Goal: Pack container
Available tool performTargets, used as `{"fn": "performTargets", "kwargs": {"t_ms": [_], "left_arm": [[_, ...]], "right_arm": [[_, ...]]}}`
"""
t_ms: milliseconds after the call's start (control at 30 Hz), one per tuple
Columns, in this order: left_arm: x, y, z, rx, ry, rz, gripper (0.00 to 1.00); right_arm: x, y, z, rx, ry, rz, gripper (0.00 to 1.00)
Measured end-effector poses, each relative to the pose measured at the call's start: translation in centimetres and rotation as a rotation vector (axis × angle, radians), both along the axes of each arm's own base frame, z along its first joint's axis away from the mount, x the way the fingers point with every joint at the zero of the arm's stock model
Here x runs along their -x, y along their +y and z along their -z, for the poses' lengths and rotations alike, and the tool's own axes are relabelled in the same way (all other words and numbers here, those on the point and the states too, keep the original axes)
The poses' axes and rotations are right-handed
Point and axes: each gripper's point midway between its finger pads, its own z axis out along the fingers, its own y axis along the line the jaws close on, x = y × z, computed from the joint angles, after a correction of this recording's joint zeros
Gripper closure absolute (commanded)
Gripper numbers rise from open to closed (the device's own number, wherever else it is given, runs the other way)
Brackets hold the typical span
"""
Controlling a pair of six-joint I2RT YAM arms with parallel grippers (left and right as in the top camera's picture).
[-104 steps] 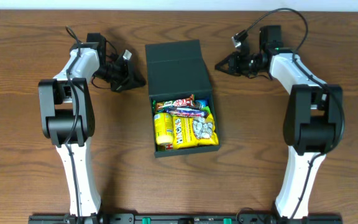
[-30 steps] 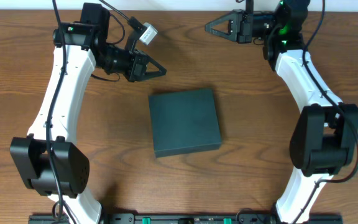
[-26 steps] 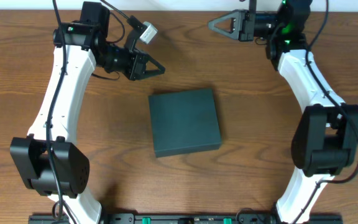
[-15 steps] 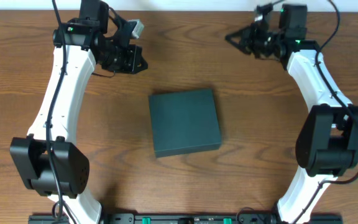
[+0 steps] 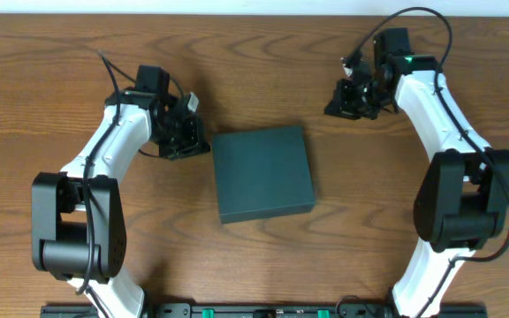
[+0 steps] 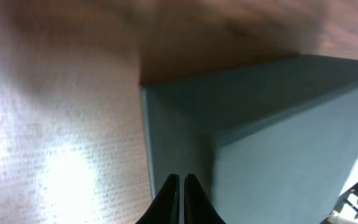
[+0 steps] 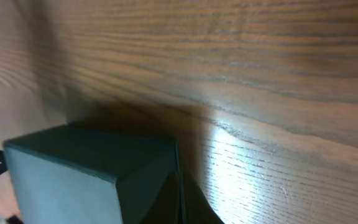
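The container [image 5: 263, 172], a matte dark green box, lies in the middle of the table with its flap lid down, so its contents are hidden. My left gripper [image 5: 204, 147] is shut and empty, its tips just off the box's back left corner. In the left wrist view those tips [image 6: 180, 179] are pressed together in front of the container [image 6: 266, 130]. My right gripper [image 5: 330, 109] is shut and empty, to the back right of the box and apart from it. The right wrist view shows its closed tips [image 7: 180, 174] beside the container [image 7: 73, 174].
The brown wooden table [image 5: 263, 53] carries only the box. Both white arms reach in from the front edge, the left arm [image 5: 104, 168] on the left side and the right arm [image 5: 449, 124] on the right.
The container's lid, open over snack packets earlier, is down. Over the last second both shut grippers moved from the table's back edge toward the box's back corners.
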Motion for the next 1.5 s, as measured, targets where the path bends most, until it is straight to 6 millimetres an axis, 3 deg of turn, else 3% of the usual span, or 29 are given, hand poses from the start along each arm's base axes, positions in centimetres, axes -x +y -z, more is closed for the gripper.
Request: {"fn": "performTargets", "kwargs": {"t_ms": [133, 233, 367, 567, 967, 1500], "left_arm": [[0.7, 0.1, 0.7, -0.004, 0.045, -0.040, 0.94], [0.9, 0.2, 1.2, -0.006, 0.068, -0.069, 0.94], [0.0, 0.1, 1.1, 0.004, 0.039, -0.094, 0.94], [-1.4, -0.7, 0.4, 0.058, -0.005, -0.112, 0.94], [-2.5, -1.3, 0.3, 0.102, -0.037, -0.126, 0.94], [-5.8, -2.7, -0.3, 0.155, -0.144, -0.165, 0.94]], "right_arm": [[0.8, 0.5, 0.8, 0.021, 0.015, -0.027, 0.99], [2.6, 1.1, 2.5, 0.033, 0.071, -0.048, 0.99], [4.6, 2.6, 3.9, 0.043, 0.118, -0.090, 0.99], [5.5, 5.2, 4.0, 0.046, 0.108, -0.163, 0.99], [5.2, 4.9, 4.2, 0.074, 0.092, -0.160, 0.99], [1.9, 3.7, 3.9, 0.085, -0.027, -0.115, 0.98]]}}
